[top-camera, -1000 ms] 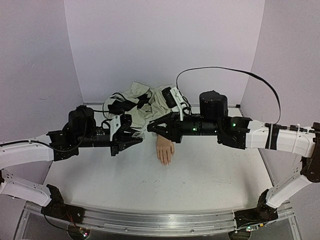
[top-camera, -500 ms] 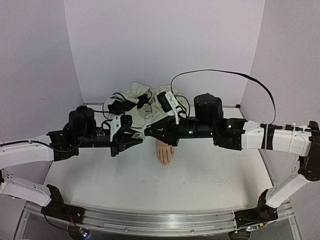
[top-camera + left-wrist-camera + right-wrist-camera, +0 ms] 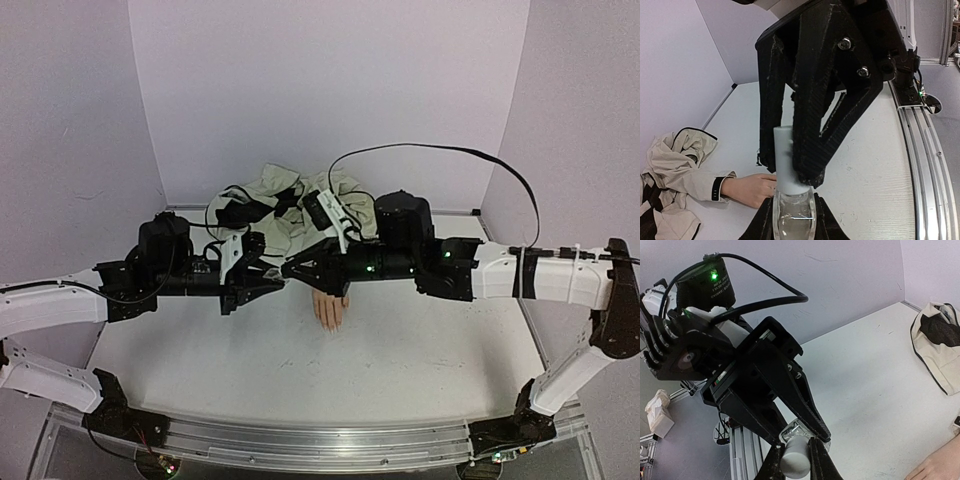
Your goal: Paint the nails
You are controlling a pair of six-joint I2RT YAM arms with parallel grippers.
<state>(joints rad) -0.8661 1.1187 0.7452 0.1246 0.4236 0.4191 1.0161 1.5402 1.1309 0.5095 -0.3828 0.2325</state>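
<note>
Both claws meet in mid-air over the middle of the counter (image 3: 400, 360), toward its back edge. I find the left claw (image 3: 794, 207) clenched on the clear glass body of a small bottle (image 3: 796, 220). The right claw (image 3: 795, 452) is clenched on the bottle's white cap (image 3: 786, 155) from the opposite side. The cap sits on the bottle.

The mannequin hand (image 3: 328, 306) lies flat on the counter just right of the joined claws, fingers pointing toward the near edge. The nails (image 3: 330, 324) sit at those fingertips, too small for me to make out singly. In the top view the right claw covers the wrist. In the left wrist view the bottle and the right claw hide most of the fingers.

The dark cuff (image 3: 716, 187) and cream sleeve run back into a crumpled cream garment (image 3: 285, 200) heaped against the middle of the back edge. A black cable (image 3: 440, 150) arcs above the right arm.

Lilac walls (image 3: 330, 90) close the back, left and right edges. An aluminium rail (image 3: 320, 440) runs along the near edge. From the fingertips to the near edge I see bare white counter, and likewise toward both near corners, beneath the two outstretched arms.
</note>
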